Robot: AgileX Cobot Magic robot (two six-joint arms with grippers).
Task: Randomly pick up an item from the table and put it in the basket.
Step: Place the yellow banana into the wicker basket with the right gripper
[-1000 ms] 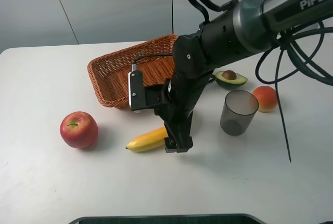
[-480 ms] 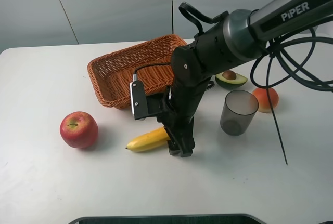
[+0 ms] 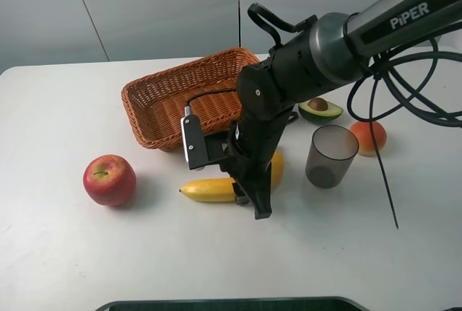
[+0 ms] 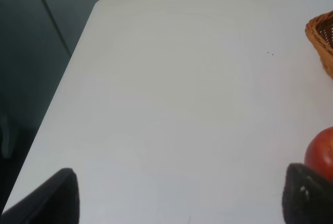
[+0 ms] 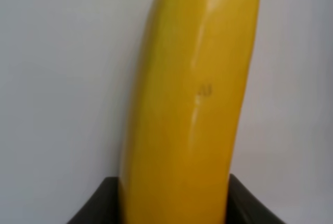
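The yellow banana (image 3: 209,190) lies on the white table (image 3: 65,102) in front of the wicker basket (image 3: 155,102). Its middle is hidden by my right gripper (image 3: 250,194), which comes down on it from above. In the right wrist view the banana (image 5: 192,94) fills the picture, and the dark fingers (image 5: 99,206) press against both its sides. My left gripper (image 4: 182,203) is open and empty over bare table, with its fingertips (image 4: 57,195) wide apart. The left arm does not show in the exterior high view.
A red apple (image 3: 109,179) sits left of the banana and also shows in the left wrist view (image 4: 320,151). A grey translucent cup (image 3: 330,156), an avocado half (image 3: 320,109) and an orange-red fruit (image 3: 369,136) stand right of the right arm. The basket's corner (image 4: 322,37) shows in the left wrist view.
The right gripper has come lower and closed around the banana. The banana has turned to lie more level, and its right end now shows beyond the gripper.
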